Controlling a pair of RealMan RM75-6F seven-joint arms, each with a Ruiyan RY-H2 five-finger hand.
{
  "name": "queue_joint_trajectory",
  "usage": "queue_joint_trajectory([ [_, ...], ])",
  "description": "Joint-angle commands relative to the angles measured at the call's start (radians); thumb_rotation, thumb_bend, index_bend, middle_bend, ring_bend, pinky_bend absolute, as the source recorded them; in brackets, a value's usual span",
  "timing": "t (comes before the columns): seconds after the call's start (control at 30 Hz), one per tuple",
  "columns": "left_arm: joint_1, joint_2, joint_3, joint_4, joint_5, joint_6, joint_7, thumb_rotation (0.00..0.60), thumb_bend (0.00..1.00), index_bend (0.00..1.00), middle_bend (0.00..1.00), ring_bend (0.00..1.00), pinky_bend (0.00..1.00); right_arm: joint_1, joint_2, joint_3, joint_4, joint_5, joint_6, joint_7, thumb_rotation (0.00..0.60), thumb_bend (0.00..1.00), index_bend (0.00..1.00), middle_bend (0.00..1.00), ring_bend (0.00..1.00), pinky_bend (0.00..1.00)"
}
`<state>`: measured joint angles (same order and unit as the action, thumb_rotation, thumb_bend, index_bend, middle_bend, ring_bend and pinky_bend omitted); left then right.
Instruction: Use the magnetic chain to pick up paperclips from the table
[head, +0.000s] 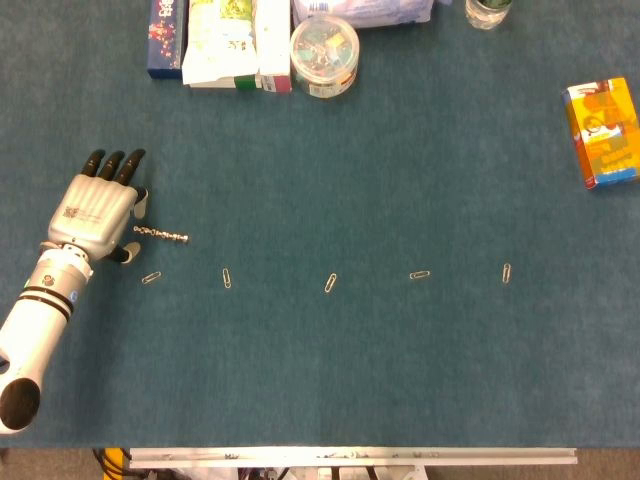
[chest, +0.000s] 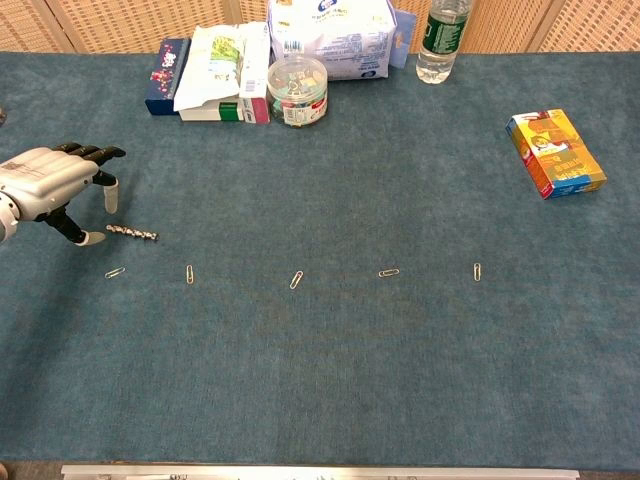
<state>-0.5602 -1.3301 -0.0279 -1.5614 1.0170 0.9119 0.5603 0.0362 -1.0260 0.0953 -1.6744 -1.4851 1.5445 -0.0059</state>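
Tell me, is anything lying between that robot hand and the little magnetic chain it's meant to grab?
Nothing visible. The left hand hovers just left of the magnetic chain, with only bare blue tabletop between them. The nearest paperclip lies below the chain, out of the way.

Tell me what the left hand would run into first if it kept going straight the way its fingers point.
Judging by the head view, the left hand points up-table toward the blue box at the far edge. The carpet between looks free, so probably that box first; height is unclear. The magnetic chain lies off to the side.
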Motion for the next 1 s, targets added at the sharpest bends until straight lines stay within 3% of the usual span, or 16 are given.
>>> queue_joint_trajectory([
  [0.03, -0.005, -0.01, 0.003, 0.012, -0.006, -0.005, -0.009, 0.6, 0.22, 0.44, 0.0, 0.0, 0.02, 0.0, 0.0, 0.0, 0.0, 0.0, 0.0, 0.0, 0.6, 0.11, 0.17, 0.16, 0.11, 0.16],
  [1.0, -0.029, -0.054, 0.0, 0.109, -0.02, -0.067, -0.17, 0.6, 0.22, 0.5, 0.0, 0.0, 0.02, 0.001, -0.001, -0.002, -0.001, 0.003, -0.009, -0.01, 0.6, 0.11, 0.18, 0.16, 0.11, 0.16],
])
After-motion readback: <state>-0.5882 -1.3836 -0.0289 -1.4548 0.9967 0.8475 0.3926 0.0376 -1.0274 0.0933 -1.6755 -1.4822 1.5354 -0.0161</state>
